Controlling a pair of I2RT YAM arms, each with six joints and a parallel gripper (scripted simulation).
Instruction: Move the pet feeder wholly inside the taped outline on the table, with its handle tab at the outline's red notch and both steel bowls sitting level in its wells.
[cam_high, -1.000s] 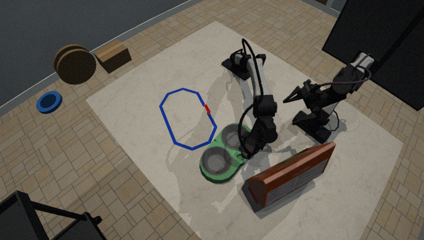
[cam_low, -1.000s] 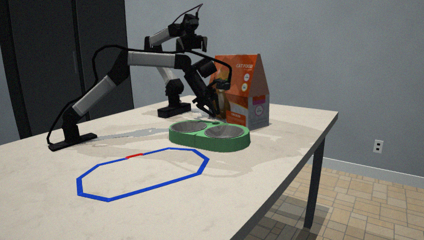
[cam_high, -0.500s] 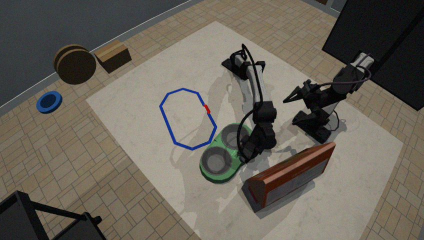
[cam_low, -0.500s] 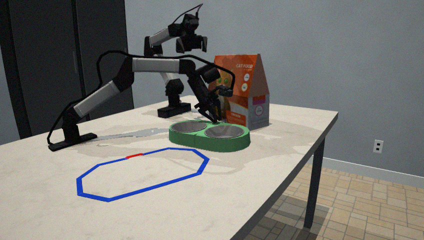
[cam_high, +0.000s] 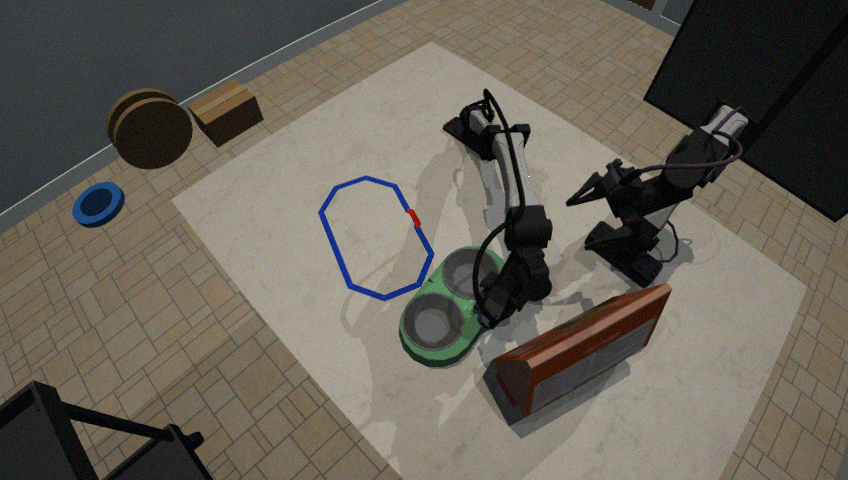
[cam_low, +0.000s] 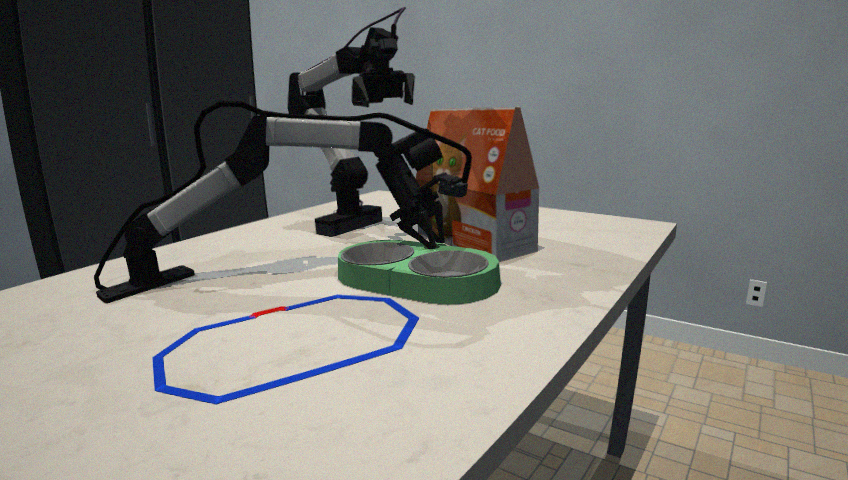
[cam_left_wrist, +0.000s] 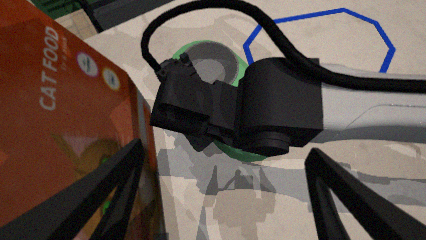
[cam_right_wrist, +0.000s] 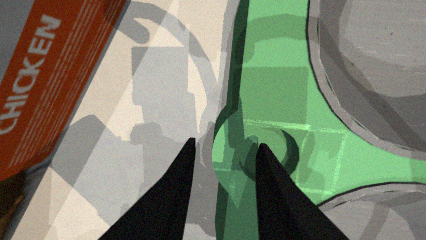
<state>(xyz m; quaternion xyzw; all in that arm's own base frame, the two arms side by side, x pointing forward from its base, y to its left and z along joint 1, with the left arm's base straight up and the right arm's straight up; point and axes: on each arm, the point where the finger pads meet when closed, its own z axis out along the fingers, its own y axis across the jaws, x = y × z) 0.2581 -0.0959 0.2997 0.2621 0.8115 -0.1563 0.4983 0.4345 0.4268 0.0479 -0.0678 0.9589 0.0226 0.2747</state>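
Pet feeder (cam_high: 460, 300) (cam_low: 416, 286) (cam_left_wrist: 242, 153) (cam_right_wrist: 280, 90): long axis askew to outline (cam_high: 336, 249) (cam_low: 309, 373) (cam_left_wrist: 310, 15) (tab (cam_high: 470, 311) (cam_right_wrist: 230, 145) facing the bag (cam_high: 589, 347) (cam_low: 479, 172) (cam_left_wrist: 65, 125) (cam_right_wrist: 45, 75)).

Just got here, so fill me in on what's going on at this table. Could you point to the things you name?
The right gripper (cam_high: 484, 321) (cam_low: 433, 243) (cam_right_wrist: 226, 147), part open, is down at the handle-tab side of the green pet feeder (cam_high: 443, 358) (cam_low: 443, 288) (cam_right_wrist: 277, 90), apparently lining up to grasp it. The feeder, both bowls in its wells, sits outside the blue taped outline (cam_high: 335, 249) (cam_low: 306, 375). The left gripper (cam_high: 568, 203) (cam_low: 383, 101), wide open, handles nothing.

Right pincer (cam_high: 486, 321) (cam_low: 433, 244) (cam_right_wrist: 227, 142) part-open, aimed down; left pincer (cam_high: 570, 202) (cam_low: 385, 102) (cam_left_wrist: 226, 146) wide.
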